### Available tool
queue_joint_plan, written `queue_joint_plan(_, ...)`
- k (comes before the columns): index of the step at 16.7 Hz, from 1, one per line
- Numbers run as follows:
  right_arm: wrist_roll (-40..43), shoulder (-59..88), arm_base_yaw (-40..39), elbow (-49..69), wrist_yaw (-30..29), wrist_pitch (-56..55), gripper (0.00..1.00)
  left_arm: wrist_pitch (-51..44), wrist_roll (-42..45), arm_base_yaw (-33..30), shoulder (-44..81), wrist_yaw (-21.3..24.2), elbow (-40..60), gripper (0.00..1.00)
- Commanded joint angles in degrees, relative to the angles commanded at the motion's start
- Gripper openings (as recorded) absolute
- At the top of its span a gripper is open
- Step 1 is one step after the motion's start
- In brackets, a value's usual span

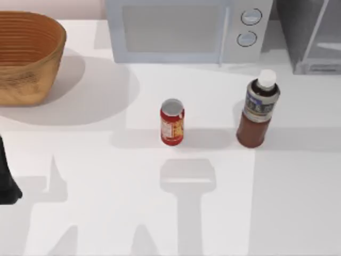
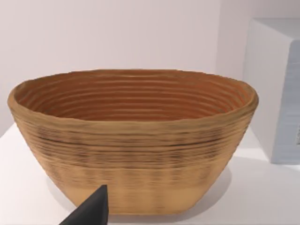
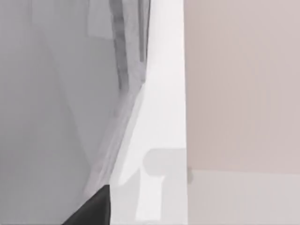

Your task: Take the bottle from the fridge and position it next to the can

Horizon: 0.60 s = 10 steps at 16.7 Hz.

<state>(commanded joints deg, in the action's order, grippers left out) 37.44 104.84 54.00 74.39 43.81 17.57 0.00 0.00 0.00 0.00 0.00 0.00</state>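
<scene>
Left claw (image 2: pixel 89 208) at desk's (image 1: pixel 106 213) left edge, grip state untellable; can (image 1: pixel 172 122) mid-desk, bottle (image 1: pixel 259 109) upright near its right, apart; fridge (image 1: pixel 311 34) back-right corner.

White table (image 1: pixel 298 202): basket (image 1: pixel 26 58), microwave (image 1: pixel 186 29), fridge (image 1: pixel 311 34) along back; can (image 1: pixel 172 122), bottle (image 1: pixel 258 109) mid-table, apart.

table (image 1: pixel 298 202): white | wall (image 2: pixel 117 33): pale, perhaps pinkish | shadows: soft

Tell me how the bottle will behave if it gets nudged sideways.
The bottle stands upright and is tall for its base, so a push near the white cap would probably tip it. It looks full of dark liquid, so likely heavy for its size. Once on its round side it could roll, perhaps toward the can.
</scene>
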Motion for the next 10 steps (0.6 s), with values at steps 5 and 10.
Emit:
queue_joint_plan(5, -4.7, -1.2, -6.3, -2.0, -5.3, -2.7, 1.0, 0.0, 0.0, 0.0, 0.0, 0.0, 0.0, 1.0)
queue_joint_plan(10, -17.2, -4.8, -26.0, -7.9, -19.5, -9.9, 1.0, 0.0, 0.0, 0.0, 0.0, 0.0, 0.0, 1.0)
